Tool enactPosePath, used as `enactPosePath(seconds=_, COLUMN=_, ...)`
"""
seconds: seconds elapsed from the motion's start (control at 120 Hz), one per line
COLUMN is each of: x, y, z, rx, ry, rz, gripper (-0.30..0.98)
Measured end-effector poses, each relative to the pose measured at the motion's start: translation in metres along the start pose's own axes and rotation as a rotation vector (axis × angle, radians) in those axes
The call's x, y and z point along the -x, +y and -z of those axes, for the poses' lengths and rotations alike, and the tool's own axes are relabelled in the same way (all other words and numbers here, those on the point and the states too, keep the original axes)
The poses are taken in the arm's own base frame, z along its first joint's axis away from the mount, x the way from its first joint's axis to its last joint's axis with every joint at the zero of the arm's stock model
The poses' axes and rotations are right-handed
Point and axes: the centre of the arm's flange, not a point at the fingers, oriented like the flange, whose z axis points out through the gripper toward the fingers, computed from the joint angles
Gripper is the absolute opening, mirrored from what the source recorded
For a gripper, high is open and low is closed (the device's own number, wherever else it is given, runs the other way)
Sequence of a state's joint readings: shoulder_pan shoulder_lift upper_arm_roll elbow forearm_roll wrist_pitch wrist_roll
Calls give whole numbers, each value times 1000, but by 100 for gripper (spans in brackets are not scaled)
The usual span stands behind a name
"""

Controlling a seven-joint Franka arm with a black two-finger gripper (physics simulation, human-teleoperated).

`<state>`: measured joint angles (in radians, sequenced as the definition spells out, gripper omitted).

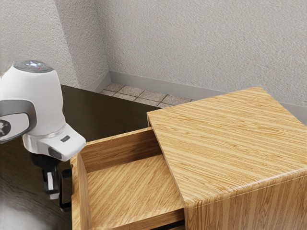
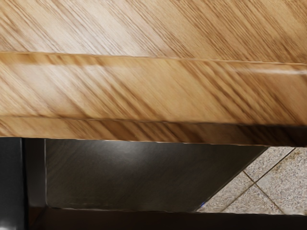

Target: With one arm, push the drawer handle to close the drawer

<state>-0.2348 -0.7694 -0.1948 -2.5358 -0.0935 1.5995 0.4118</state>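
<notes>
My gripper points down in the exterior view, just outside the drawer's front panel, on the side away from the cabinet. Right beside it is the black drawer handle, partly hidden; whether they touch I cannot tell. The wooden drawer stands pulled out of the cabinet, and nothing shows inside it. In the wrist view the drawer's front panel runs across, with a black shape along the lower left edge that I cannot name for certain.
A dark table lies under the arm and cabinet. Beyond its edge are floor tiles and a textured wall. In the wrist view, the dark table and pale tiles lie past the front panel.
</notes>
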Motion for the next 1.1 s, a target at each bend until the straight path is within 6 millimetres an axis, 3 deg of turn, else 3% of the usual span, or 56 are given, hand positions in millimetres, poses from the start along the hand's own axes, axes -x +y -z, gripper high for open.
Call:
enactPosePath(seconds=0.183, x=-30, y=0, z=9, rx=-1, ry=16, rz=-24, gripper=-10)
enactPosePath(seconds=0.333, x=-59, y=-5, z=5, rx=23, ry=27, rz=-36, gripper=-10)
enactPosePath(seconds=0.475, x=-85, y=0, z=19, rx=13, ry=66, rz=-64, gripper=-10)
enactPosePath(seconds=0.8, x=-130, y=-10, z=28, rx=24, ry=120, rz=-78, gripper=-10)
enactPosePath(seconds=1.1, x=-175, y=-4, z=37, rx=29, ry=159, rz=-111, gripper=-10)
